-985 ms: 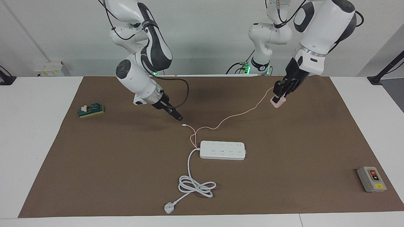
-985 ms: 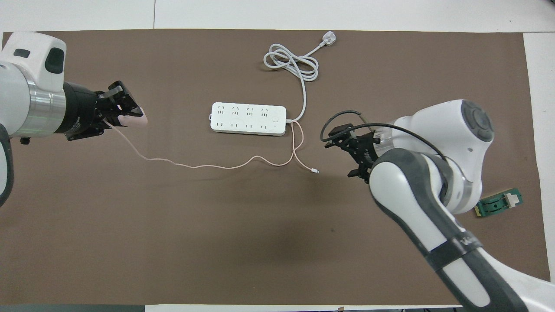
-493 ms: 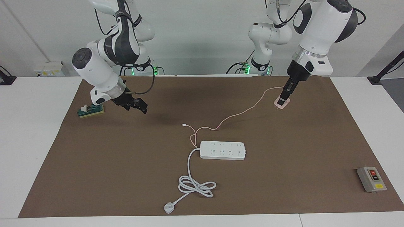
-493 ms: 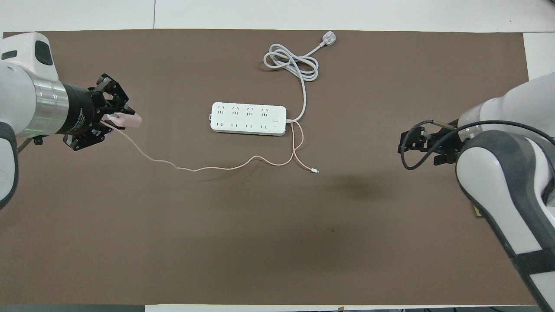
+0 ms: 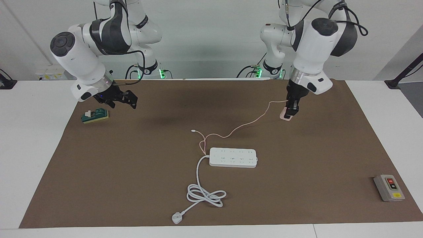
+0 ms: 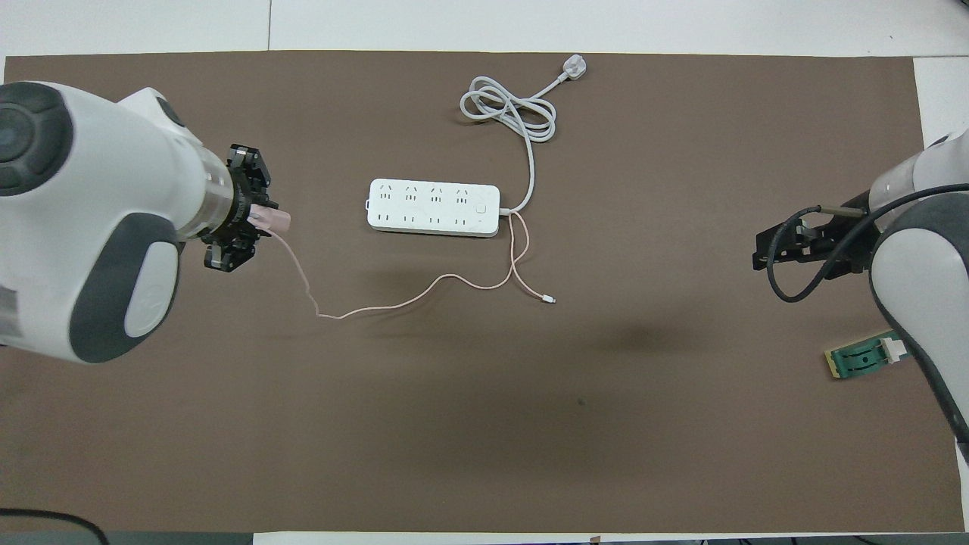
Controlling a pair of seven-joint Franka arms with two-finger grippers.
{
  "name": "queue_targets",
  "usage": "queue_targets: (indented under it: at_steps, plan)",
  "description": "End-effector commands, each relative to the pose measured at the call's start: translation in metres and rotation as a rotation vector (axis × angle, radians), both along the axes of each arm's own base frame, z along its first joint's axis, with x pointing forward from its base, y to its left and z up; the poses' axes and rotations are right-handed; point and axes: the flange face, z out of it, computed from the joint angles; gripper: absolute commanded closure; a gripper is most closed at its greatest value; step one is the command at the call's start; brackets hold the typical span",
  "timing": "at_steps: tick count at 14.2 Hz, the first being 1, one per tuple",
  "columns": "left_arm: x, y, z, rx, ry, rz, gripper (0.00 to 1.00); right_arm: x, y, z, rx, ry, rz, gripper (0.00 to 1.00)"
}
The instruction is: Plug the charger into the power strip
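One charger [image 5: 286, 116] hangs upright in left gripper [image 5: 291, 112]

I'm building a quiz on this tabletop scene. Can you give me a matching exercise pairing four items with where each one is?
Items:
1. charger
2. power strip
3. grey switch box
4. green block

Places:
A. at the right arm's end of the table
B. mid-mat, its cord coiled farther from the robots
C. held in the left gripper
D. at the left arm's end of the table

Pairs: 1-C, 2-B, 3-D, 4-A
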Motion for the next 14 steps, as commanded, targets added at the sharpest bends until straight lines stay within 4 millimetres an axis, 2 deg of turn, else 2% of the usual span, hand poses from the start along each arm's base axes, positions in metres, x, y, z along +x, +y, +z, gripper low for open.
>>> queue_targets:
  at_steps: [1, 3, 4, 5, 7, 9, 10, 12, 13, 14]
  plan:
    - [0.036, -0.039, -0.035, 0.024, 0.007, 0.087, 1.00, 0.007, -0.017, 0.001, -0.007, 0.019, -0.004, 0.00]
    - [0.042, -0.046, -0.042, 0.020, 0.009, 0.108, 1.00, 0.010, -0.017, 0.007, -0.018, -0.019, 0.008, 0.00]
    - [0.043, -0.052, -0.055, 0.029, 0.040, 0.106, 1.00, 0.008, -0.019, 0.015, -0.015, -0.033, 0.017, 0.00]
    - [0.048, -0.062, -0.059, 0.024, 0.049, 0.104, 1.00, 0.002, -0.019, 0.028, -0.011, -0.055, 0.037, 0.00]
    - [0.063, -0.069, -0.080, 0.072, 0.128, 0.120, 1.00, -0.001, -0.022, 0.034, -0.013, -0.065, 0.038, 0.00]
    - [0.070, -0.066, -0.076, 0.074, 0.158, 0.135, 1.00, 0.001, -0.046, 0.037, -0.021, -0.087, -0.004, 0.00]
    - [0.071, -0.066, -0.079, 0.073, 0.158, 0.138, 1.00, 0.002, -0.051, 0.042, -0.023, -0.105, -0.015, 0.00]
    - [0.075, -0.074, -0.094, 0.078, 0.159, 0.130, 1.00, 0.000, -0.069, 0.056, -0.026, -0.106, -0.043, 0.00]
    - [0.080, -0.078, -0.096, 0.075, 0.152, 0.128, 1.00, 0.000, -0.069, 0.066, -0.031, -0.109, -0.041, 0.00]
    - [0.083, -0.078, -0.101, 0.080, 0.158, 0.129, 1.00, 0.001, -0.071, 0.067, -0.048, -0.118, -0.022, 0.00]
